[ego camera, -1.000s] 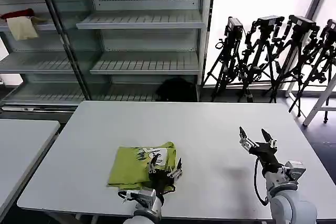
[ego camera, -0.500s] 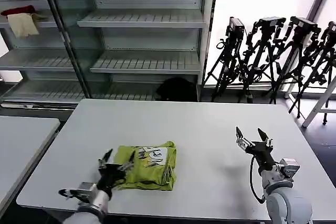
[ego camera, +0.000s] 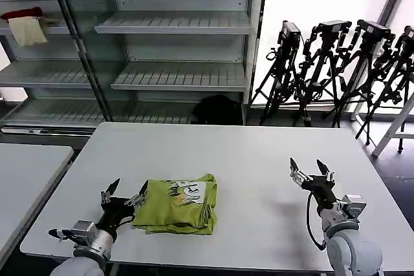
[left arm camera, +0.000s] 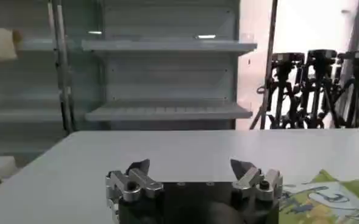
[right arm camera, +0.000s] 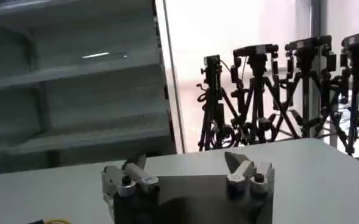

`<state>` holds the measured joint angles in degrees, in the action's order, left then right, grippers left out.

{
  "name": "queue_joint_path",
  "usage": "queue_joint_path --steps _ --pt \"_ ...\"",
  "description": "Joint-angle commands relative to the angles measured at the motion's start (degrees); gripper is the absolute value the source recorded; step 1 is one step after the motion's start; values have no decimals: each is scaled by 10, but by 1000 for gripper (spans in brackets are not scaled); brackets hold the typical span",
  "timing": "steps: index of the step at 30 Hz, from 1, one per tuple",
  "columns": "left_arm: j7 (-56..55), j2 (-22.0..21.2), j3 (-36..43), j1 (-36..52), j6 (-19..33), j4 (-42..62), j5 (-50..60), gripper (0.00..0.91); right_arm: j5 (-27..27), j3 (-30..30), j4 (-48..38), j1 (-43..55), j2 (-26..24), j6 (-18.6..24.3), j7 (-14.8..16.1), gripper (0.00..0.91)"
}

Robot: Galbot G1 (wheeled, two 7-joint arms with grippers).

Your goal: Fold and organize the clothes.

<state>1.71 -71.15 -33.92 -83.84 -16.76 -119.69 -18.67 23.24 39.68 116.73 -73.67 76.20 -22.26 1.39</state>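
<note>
A lime-green T-shirt (ego camera: pixel 178 203), the clothes, lies folded into a rough square on the white table (ego camera: pixel 246 159), white print facing up. A corner of it shows in the left wrist view (left arm camera: pixel 334 201). My left gripper (ego camera: pixel 127 193) stands open just off the shirt's left edge, low over the table, nothing between its fingers (left arm camera: pixel 191 170). My right gripper (ego camera: pixel 310 169) hovers open over the table's right part, well apart from the shirt, and holds nothing (right arm camera: pixel 185 164).
A second white table (ego camera: pixel 26 172) stands to the left. Grey metal shelves (ego camera: pixel 174 75) rise behind, with a cream cloth (ego camera: pixel 27 31) and a dark red cloth (ego camera: pixel 22 14) on an upper shelf. Black tripods (ego camera: pixel 336 63) stand at the back right.
My left gripper has swung from the shirt's front right corner across to its left edge and drawn back. The shirt now lies in full view. The right gripper has barely shifted.
</note>
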Motion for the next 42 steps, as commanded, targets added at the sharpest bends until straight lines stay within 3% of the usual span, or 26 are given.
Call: queue_joint_path --steps 1,5,9,11,13,23,33,39,42 --pt "70 105 9 10 275 86 -82 907 0 3 -9 -2 -2 6 1 907" --pt "116 120 -18 9 241 51 -152 907 0 5 -24 -5 -6 13 1 907" --pt "107 156 -49 24 193 51 -67 907 2 5 -41 -3 -8 19 1 907" --pt "55 168 -52 9 97 20 -156 907 2 3 -47 -1 -6 22 0 907" --pt "40 151 -50 -8 56 19 -137 907 2 1 -52 0 -4 24 1 907" --pt "-18 60 24 -27 -26 19 -87 907 -2 -2 -52 12 0 19 -1 907" --pt "-34 24 55 -20 -47 25 -61 867 -3 -1 -52 12 0 18 -1 907" --pt "-45 14 61 -17 -53 30 -51 625 -4 -2 -50 13 2 18 -2 907" --pt "-45 13 61 -18 -55 32 -54 383 -4 -1 -49 12 1 18 -2 907"
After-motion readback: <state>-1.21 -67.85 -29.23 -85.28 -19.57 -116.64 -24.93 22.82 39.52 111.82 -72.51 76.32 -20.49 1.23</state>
